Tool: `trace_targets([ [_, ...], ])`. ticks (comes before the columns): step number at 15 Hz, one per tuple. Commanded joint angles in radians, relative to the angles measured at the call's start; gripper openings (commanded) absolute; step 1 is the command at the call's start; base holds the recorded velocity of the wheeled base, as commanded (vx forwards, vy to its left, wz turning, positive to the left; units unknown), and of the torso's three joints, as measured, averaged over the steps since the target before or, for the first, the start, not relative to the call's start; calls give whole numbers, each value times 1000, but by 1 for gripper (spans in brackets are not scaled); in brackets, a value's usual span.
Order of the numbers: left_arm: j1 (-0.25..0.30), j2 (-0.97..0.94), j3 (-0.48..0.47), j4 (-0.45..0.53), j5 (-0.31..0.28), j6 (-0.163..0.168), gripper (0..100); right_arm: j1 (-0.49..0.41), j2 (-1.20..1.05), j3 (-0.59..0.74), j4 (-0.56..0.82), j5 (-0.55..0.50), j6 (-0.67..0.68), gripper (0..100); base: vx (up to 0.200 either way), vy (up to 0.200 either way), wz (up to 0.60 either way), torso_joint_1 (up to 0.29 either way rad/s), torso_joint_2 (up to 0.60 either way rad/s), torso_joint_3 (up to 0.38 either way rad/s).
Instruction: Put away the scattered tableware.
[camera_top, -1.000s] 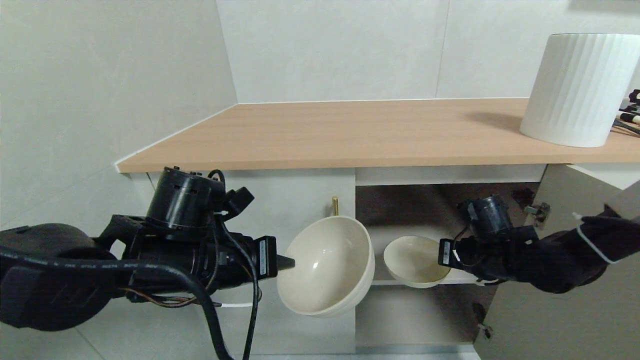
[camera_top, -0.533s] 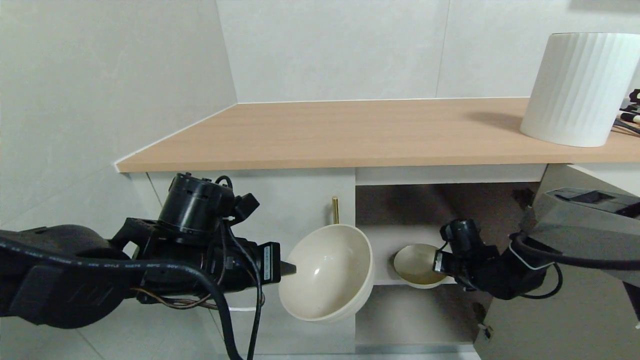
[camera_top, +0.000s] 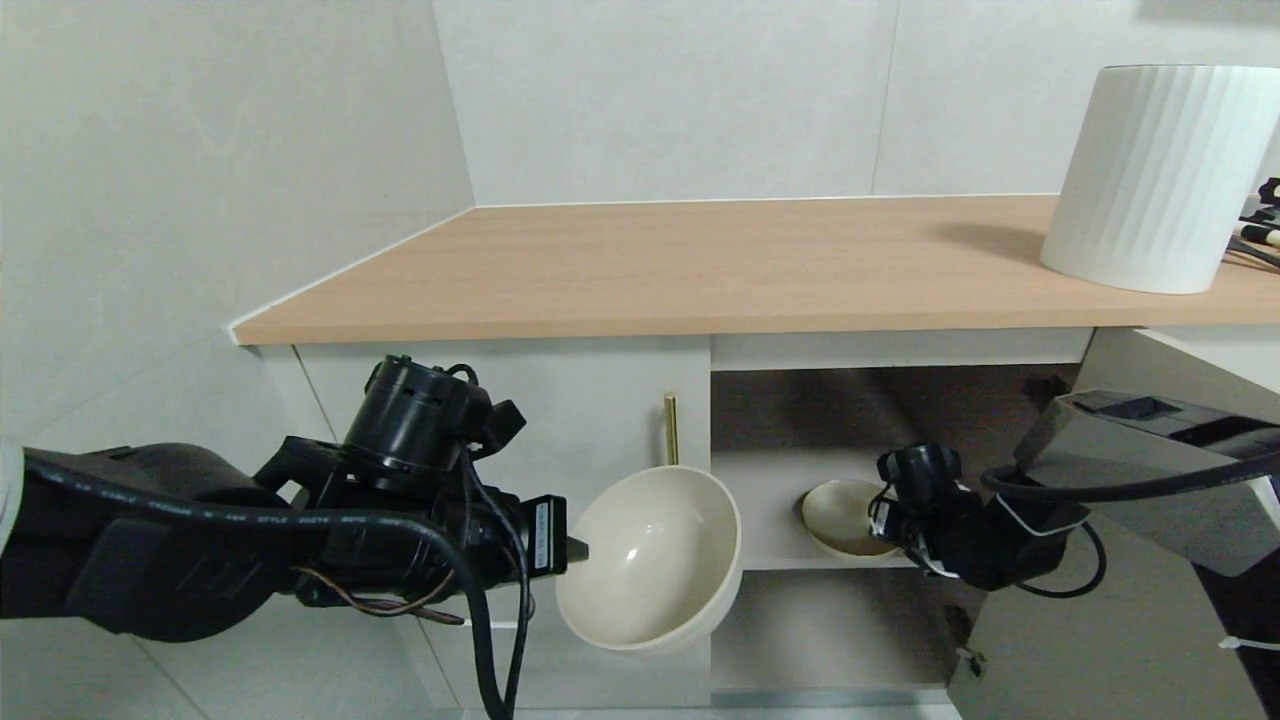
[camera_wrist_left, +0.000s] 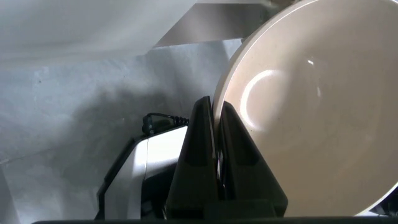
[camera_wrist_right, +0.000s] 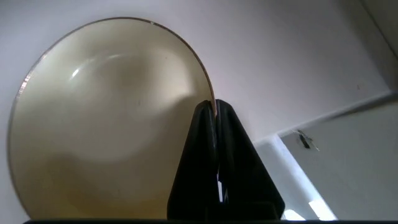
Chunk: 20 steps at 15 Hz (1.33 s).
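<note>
My left gripper (camera_top: 580, 547) is shut on the rim of a large cream bowl (camera_top: 650, 558), held tilted in front of the closed cabinet door, below the counter. In the left wrist view the fingers (camera_wrist_left: 208, 134) pinch that large bowl's (camera_wrist_left: 317, 106) edge. My right gripper (camera_top: 885, 520) is shut on the rim of a smaller cream bowl (camera_top: 840, 516), which sits inside the open cabinet at the level of its white shelf (camera_top: 770, 505). In the right wrist view the small bowl (camera_wrist_right: 106, 118) is clamped at its rim by the gripper (camera_wrist_right: 214, 115).
A wooden countertop (camera_top: 700, 265) runs above the cabinet, with a tall white ribbed container (camera_top: 1160, 175) at its right end. A brass handle (camera_top: 671, 428) is on the closed left door. The open right door (camera_top: 1120, 620) stands beside my right arm. A tiled wall lies to the left.
My right arm has lowered and pushed the small bowl deeper into the open cabinet, onto shelf level. My left arm has dropped slightly with the large bowl.
</note>
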Motion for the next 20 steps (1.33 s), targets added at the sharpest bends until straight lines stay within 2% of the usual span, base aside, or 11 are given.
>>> trace_targets([
  [1,-2,7,-1,-1,0,-1,0,-3,8,-26,1,0,5,0,0,0,0,0,0,0],
  [12,-14,47,-2,1,0,-1,0,-12,39,-164,78,-1,12,0,0,0,0,0,0,0],
  [13,-14,53,-5,1,0,1,0,-12,41,-178,90,-1,12,100,0,0,0,0,0,0],
  [18,-29,97,-42,1,0,-1,0,-17,28,-189,99,0,12,100,0,0,0,0,0,0],
  [20,-43,116,-54,5,7,-1,0,4,-79,-83,101,22,12,100,0,0,0,0,0,0],
])
